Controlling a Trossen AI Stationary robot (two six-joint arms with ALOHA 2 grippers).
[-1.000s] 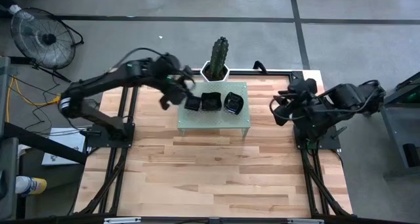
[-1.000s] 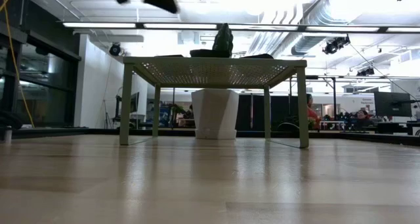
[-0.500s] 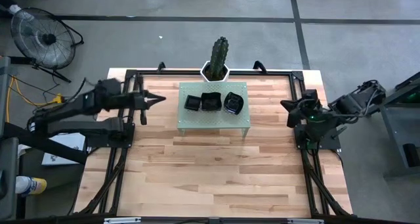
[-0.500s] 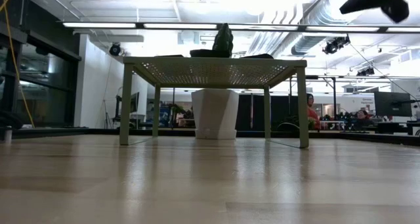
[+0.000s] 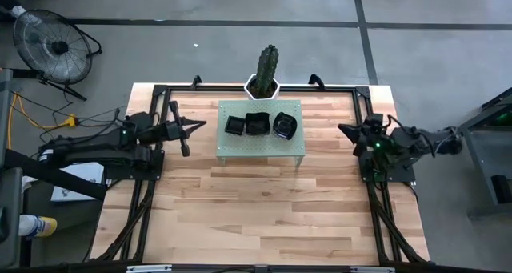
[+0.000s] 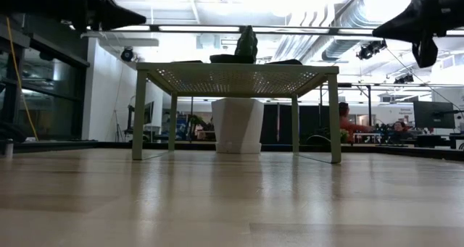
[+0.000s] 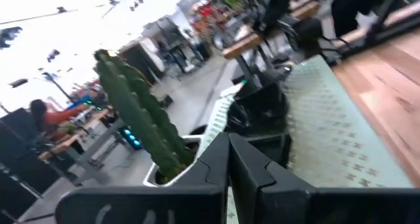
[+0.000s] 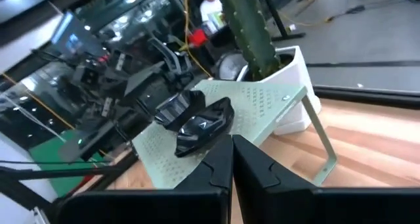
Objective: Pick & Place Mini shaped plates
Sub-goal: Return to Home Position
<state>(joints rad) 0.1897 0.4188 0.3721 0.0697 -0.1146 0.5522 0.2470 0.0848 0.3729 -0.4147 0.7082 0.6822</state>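
Mini shaped plates [image 5: 256,125]: three black stacks side by side on top of the pale green stand [image 5: 260,150], across its middle, near the cactus [image 5: 267,63] in its white pot [image 5: 261,87].

Handling, my read: small, glossy and rigid, so prob. light but slippery and chip-prone. Take one by the raised rim, one finger inside and one outside. Don't pinch across the whole dish. Lift straight up, bc nested plates may drag the one below. The perforated stand top looks slick too, so a nudge could skid a stack.

Left gripper [image 5: 196,126]: off the stand's left side, apart from it, fingers pressed together w/ nothing between. Right gripper [image 5: 346,130]: near the table's right edge, well apart from the stand, fingers likewise together and carrying nothing.

Surface: pale wood-plank table [image 5: 256,213] in a black frame. Room: grey concrete floor, a fan [image 5: 50,42] at far left. Low view shows an open workshop behind, w/ a seated person [image 6: 344,125] and desks.
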